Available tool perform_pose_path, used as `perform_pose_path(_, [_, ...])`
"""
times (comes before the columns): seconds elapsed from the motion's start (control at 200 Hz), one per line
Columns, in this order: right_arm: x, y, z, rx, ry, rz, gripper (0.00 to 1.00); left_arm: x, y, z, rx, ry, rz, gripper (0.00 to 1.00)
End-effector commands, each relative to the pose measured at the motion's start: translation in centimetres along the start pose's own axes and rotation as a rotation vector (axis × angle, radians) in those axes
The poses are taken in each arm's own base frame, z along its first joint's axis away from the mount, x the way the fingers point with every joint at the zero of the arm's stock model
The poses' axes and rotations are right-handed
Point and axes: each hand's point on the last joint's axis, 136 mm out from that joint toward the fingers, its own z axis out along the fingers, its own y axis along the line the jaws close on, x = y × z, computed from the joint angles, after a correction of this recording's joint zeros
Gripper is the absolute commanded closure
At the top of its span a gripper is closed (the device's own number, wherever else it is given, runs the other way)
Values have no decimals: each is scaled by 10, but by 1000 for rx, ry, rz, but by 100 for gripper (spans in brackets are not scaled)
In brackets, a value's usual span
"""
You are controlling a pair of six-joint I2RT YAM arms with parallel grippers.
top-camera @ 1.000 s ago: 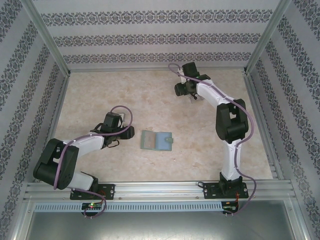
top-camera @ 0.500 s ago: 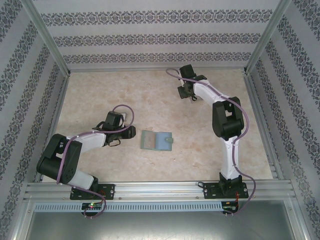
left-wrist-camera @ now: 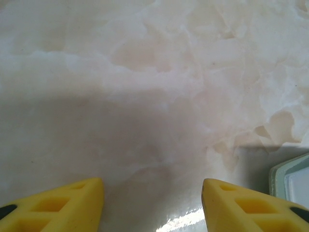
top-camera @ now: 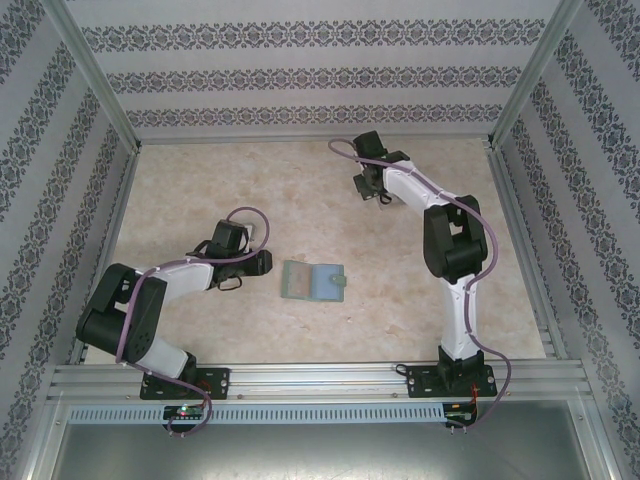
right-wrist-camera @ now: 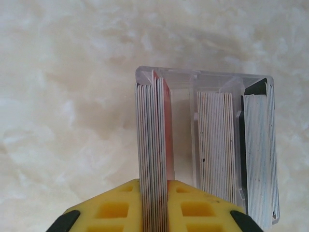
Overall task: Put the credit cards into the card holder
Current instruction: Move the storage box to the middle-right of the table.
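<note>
Rearward, right end effector (right-wrist-camera: pixel 153 188) pinching credit cards (right-wrist-camera: pixel 150 125), left end effector (left-wrist-camera: pixel 152 198) spread low

One card holder (top-camera: pixel 313 281), centre of top frame. One clear tray (right-wrist-camera: pixel 203 73), right of centre in right wrist frame. Three stacks of credit cards (right-wrist-camera: pixel 216 140) inside; cards per stack too thin to count. Two pincers: left pincer (left-wrist-camera: pixel 152 205), right pincer (right-wrist-camera: pixel 153 193).

A lab test cell: aluminium frame (top-camera: pixel 320 375), patterned walls (top-camera: pixel 300 70), marble-look tabletop (top-camera: pixel 300 190).
</note>
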Motion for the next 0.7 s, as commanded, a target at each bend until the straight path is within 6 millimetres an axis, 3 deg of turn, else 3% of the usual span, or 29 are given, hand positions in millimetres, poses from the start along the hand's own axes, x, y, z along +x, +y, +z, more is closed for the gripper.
perform_pose_path(0.0, [13, 10, -31, -23, 14, 40, 86, 8, -5, 7, 42, 59, -23, 43])
perform_pose_path(0.27, [66, 40, -65, -71, 44, 90, 87, 11, -7, 11, 58, 76, -34, 44])
perform_pose_path(0.37, [75, 53, -76, -110, 27, 98, 80, 11, -10, 11, 71, 76, -35, 44])
perform_pose_path(0.5, [81, 57, -72, -119, 43, 102, 69, 12, -9, 12, 67, 81, -36, 44])
perform_pose_path(0.694, [86, 59, -62, -84, 79, 65, 61, 12, -10, 11, 72, 79, -38, 44])
